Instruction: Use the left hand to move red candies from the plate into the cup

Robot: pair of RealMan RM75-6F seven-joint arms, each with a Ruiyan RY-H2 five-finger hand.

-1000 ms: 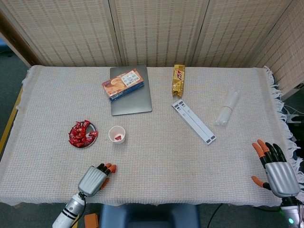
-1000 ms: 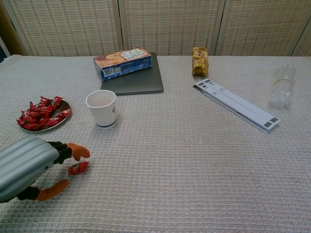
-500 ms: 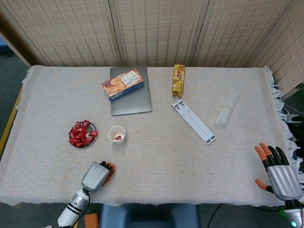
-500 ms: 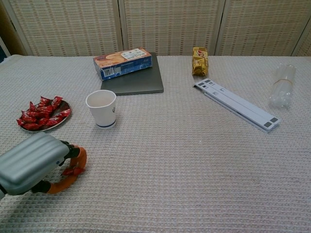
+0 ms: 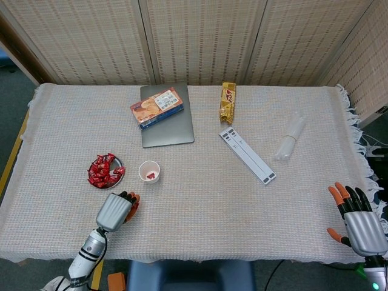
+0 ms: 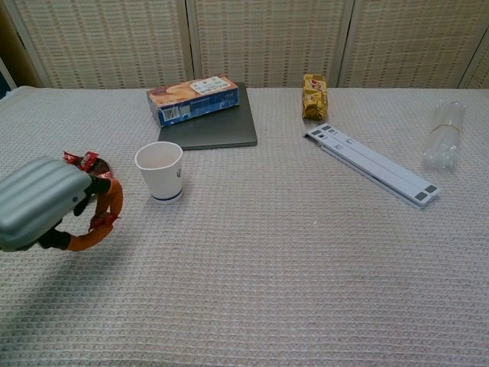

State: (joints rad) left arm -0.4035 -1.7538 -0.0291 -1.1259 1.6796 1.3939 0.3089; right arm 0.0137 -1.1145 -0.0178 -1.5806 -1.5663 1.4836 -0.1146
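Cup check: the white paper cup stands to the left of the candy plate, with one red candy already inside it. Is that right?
Not quite. The head view shows the cup standing to the right of the candy plate, not to its left. The rest holds: it is a white paper cup and one red candy lies inside it.

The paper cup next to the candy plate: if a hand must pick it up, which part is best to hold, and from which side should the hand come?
Probably the side wall of the paper cup, around mid-height, approached from the side. It stands upright with its mouth open and a red candy inside, so coming from above would block the opening. Its right side is bare cloth; the plate and the left hand crowd its left.
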